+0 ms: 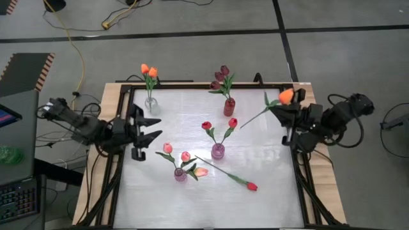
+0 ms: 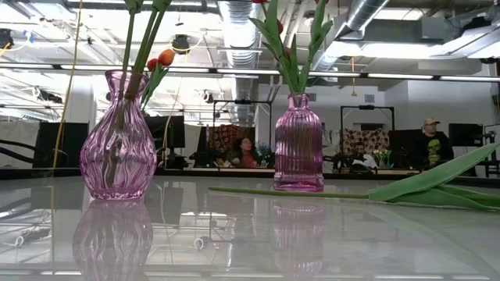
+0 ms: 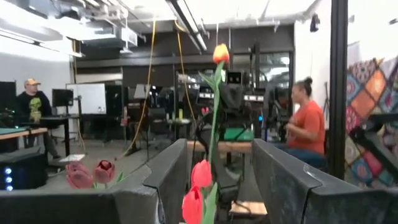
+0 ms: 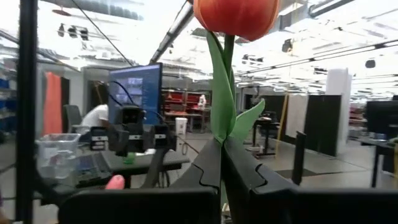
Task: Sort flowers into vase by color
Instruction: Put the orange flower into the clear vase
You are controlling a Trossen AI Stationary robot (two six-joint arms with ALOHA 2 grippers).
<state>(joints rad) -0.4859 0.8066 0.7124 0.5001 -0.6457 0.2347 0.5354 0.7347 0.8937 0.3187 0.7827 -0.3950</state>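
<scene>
We are viewing the table (image 1: 268, 198) from above, with sorting well along but unfinished. Four vases are standing on it. The clear vase (image 1: 151, 105) at the far left is holding two orange flowers (image 1: 148, 70); the red vase (image 1: 229, 107) at the far middle is holding the maroon flowers (image 1: 221, 76); the purple vase (image 1: 218, 151) at the centre is holding two red flowers (image 1: 219, 124); the second purple vase (image 1: 180, 174), nearer and to the left, is holding the pink flowers (image 1: 184, 158). We are judging two flowers as left to place. One red flower (image 1: 251, 186) is lying loose on the table at the near right. The other, an orange flower (image 1: 285, 96), is being carried at the far right edge: the right gripper (image 4: 222, 146) is clenched on its stem, head upright above the fingers (image 4: 249, 168). The left gripper (image 1: 148, 128) is moving over the table at the left, its fingers spread and grasping nothing.
</scene>
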